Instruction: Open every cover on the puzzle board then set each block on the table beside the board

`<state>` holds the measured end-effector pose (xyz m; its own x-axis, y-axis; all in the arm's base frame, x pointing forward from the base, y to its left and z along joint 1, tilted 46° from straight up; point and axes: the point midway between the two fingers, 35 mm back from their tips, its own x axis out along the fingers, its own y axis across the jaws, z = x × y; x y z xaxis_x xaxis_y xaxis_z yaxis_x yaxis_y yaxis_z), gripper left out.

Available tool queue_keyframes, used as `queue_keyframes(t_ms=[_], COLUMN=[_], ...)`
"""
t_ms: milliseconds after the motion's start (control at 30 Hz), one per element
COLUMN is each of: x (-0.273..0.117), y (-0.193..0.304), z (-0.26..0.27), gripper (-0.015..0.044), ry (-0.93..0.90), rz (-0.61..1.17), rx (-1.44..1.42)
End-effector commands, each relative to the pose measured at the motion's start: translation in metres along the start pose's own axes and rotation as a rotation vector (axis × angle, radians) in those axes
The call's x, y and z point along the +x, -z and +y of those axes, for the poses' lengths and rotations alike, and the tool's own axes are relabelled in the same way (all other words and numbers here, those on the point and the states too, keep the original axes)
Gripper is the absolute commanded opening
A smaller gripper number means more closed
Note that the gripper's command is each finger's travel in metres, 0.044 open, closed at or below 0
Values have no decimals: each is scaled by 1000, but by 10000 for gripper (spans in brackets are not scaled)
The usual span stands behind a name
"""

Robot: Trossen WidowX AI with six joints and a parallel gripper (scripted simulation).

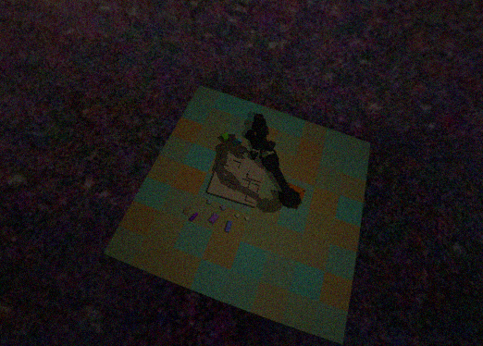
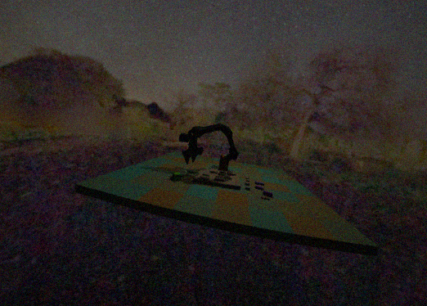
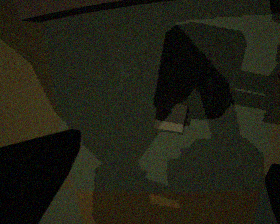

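Your gripper (image 1: 261, 151) (image 2: 190, 161) (image 3: 175, 157) is hanging wide open near the board (image 1: 227, 189) (image 2: 229, 186), holding nothing, maybe getting ready to grab. Purple blocks (image 1: 214, 218) (image 2: 267, 195) are lying beside the board, probably because they're belonging outside its wells.

3 purplish blocks (image 1: 214, 218) lie on the checkered table (image 1: 305, 315) beside the board (image 1: 227, 189).

A grey, dim sky (image 2: 204, 25) is stretching over the exterior view. A rounded, dark mass (image 2: 61, 83) is rising at the picture's left — too blurred to identify — and a tree (image 2: 300, 140) is standing toward the right, its pale trunk leaning slightly. Mottled, purplish ground (image 1: 92, 52) (image 2: 123, 254) is spreading below — its finer details are disappearing into the gloom.
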<state>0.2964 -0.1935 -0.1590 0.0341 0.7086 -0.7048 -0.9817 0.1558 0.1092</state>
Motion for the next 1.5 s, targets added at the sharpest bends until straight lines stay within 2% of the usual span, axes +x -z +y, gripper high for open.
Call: queue_keyframes(t_ms=[0, 100, 200, 667, 900, 1467], x=[-14, -19, -20, -29, -30, -28], y=[0, -1, -8, -87, -128, -200], z=[0, 1, -3, -28, -34, -33], gripper=[440, 440, 361, 0, 0, 0], ry=[2, 2, 3, 26, 37, 36], rz=[7, 6, 9, 18, 10, -12], rx=[-7, -7, 121, 1320, 1915, 2877])
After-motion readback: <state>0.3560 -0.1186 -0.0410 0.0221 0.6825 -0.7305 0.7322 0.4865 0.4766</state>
